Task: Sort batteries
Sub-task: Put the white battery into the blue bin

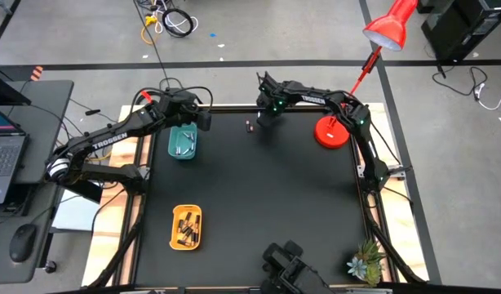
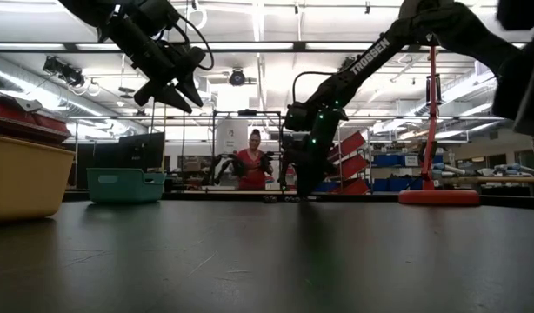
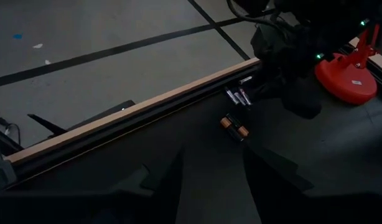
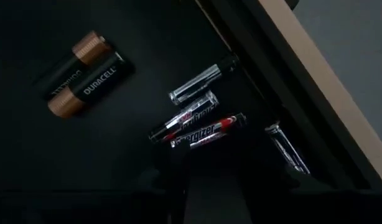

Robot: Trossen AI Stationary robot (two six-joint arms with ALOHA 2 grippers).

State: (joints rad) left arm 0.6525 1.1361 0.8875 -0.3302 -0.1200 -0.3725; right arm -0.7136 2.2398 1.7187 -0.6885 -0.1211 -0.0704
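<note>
A small cluster of batteries lies flat near the table's far edge. In the right wrist view it shows as two black-and-copper ones, two red-and-silver ones and two silvery ones. My right gripper is low over this cluster, open, with its dark fingers on either side of the red-and-silver pair; I see no touch. My left gripper hangs open in the air by the teal tray's far right corner and looks toward the same batteries.
A teal tray holding a few batteries sits at far left, and a yellow tray with several dark batteries sits at near left. The red lamp base stands right of the right gripper. A wooden rail borders the far edge. A person stands beyond the table.
</note>
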